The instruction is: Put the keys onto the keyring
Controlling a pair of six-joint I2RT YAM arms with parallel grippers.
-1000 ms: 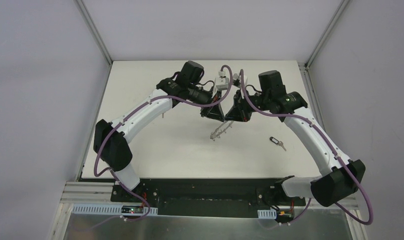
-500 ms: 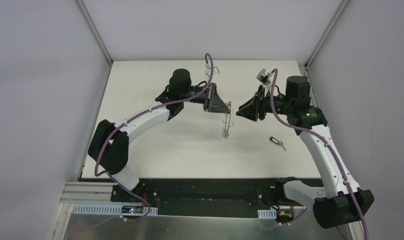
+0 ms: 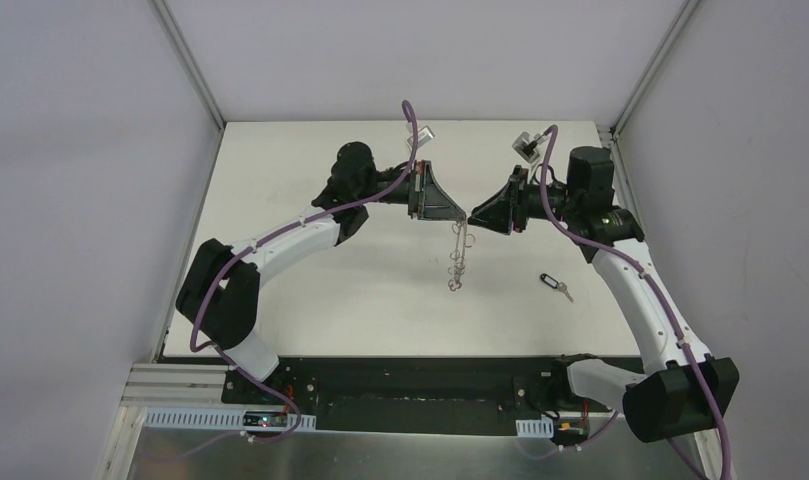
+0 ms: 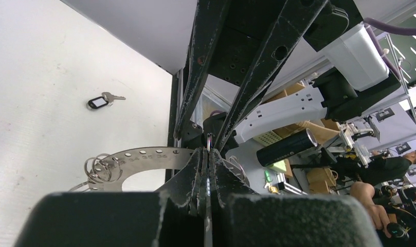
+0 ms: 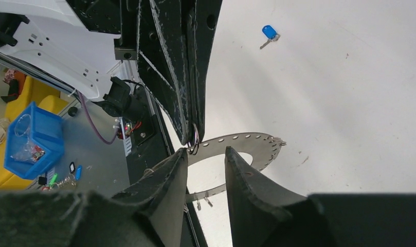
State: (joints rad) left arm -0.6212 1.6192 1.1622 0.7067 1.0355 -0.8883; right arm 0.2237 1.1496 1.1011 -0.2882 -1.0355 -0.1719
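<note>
- Gripping the keyring (image 3: 457,258) by its upper edge, the left pincer (image 3: 456,213) is clamped tight. The ring hangs straight down beneath its tips, clear of the table (image 3: 330,290).
- The right pincer (image 5: 205,154) faces the left one tip to tip, its jaws parted and nothing between them. The ring's flat band curves just past its tips.
- The black-headed key (image 3: 551,283) lies flat on the table, below the right pincer and off to its outer side, well apart from the ring.
- The blue-headed key (image 5: 269,32) also lies on the table, well beyond the left pincer as the right wrist view shows it. I cannot place it in the top view.
- The ring looks thin, stiff and light. Held at a single point, it will probably swing or twist when nudged. The flat perforated band seems a steadier hold than the small wire loops (image 4: 98,167) on its rim, which likely slide and flop.
- Both keys look tiny and lie low on the table, so they may skid under closing jaws. The plastic head seems the better place to take hold, being broader and less slick than the blade.
- No brand, label or writing is legible on the ring, the keys or the pincers.
</note>
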